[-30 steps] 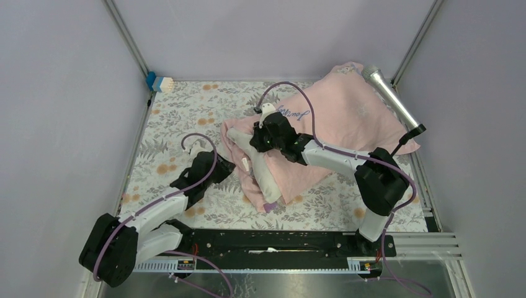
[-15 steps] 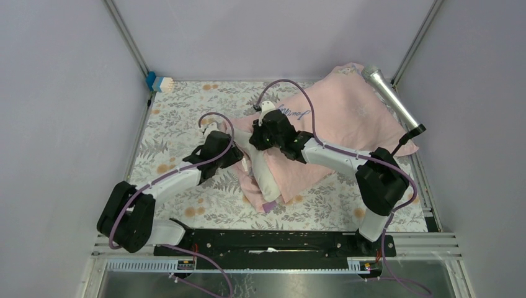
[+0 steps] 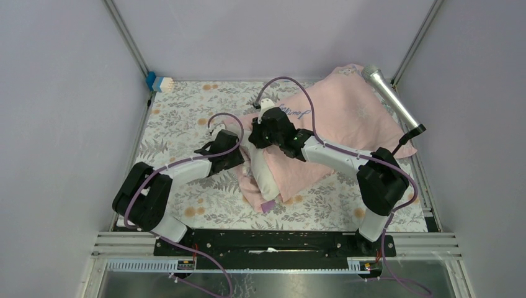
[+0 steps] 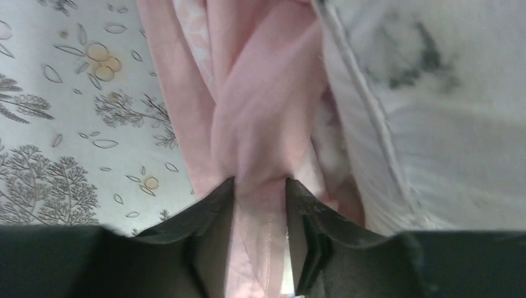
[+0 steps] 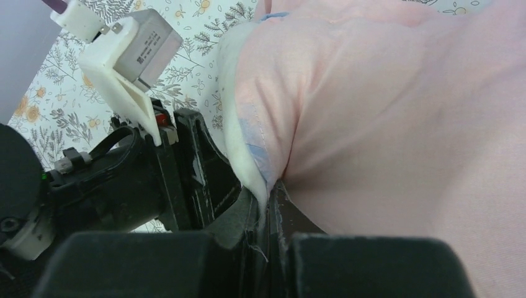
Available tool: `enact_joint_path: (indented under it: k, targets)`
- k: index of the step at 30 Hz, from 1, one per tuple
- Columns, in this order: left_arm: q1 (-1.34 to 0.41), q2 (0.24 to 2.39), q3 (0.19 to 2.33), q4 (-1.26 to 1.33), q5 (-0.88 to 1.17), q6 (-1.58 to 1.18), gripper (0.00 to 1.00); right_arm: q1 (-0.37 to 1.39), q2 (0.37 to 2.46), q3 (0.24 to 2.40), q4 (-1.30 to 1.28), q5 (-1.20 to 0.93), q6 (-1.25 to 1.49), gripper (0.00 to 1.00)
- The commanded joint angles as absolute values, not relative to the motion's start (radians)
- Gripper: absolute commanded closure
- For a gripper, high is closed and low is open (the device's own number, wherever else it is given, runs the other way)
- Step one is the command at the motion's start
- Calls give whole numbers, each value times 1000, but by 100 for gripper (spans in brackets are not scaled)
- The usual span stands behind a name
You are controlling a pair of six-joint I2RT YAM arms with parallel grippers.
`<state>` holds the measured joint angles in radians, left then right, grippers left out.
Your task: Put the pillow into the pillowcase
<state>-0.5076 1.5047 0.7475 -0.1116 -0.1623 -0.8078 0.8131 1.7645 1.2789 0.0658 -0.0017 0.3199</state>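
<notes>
Both arms meet at the mouth of the pillowcase (image 3: 347, 118). The right gripper (image 5: 268, 197) has its jaws clamped on the hem, and the left gripper (image 4: 260, 186) stands part-open astride a pink fold. The pillow (image 3: 265, 177), its long axis running far-right into the case, sticks out nearward just right of the left jaws.

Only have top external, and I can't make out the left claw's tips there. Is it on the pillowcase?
Observer: Left wrist view: a pink fold of the pillowcase sits between the fingers of the left claw. I can't tell whether it's clamped.
Operator: Pillow near it?
Observer: Yes, the pillow lies right beside that fold, outside the fingers.
Operator: Right claw?
Observer: Right wrist view: the right claw is shut on the pillowcase hem, with a white pillow edge at the pinch.
</notes>
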Motion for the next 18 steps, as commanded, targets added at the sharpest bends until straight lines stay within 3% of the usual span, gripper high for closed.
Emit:
enact_joint_path:
  k: [1,4,5,13,18]
  targets:
    - [-499,1516,822,-105,-299,-837,71,815,1733,1349,89,-42,338,100]
    - [-457,1521,866,-135,-314,-845,97,815,1713,1332,67,-29,318,100]
    - [-433,1514,877,-150,-313,-845,100,815,1707,1327,57,-25,309,100]
    - [-261,1398,816,-152,-196,-904,100,820,1686,1261,8,-7,195,100]
    - [-204,1327,705,-19,-120,-973,100,865,1731,1288,-102,55,80,100]
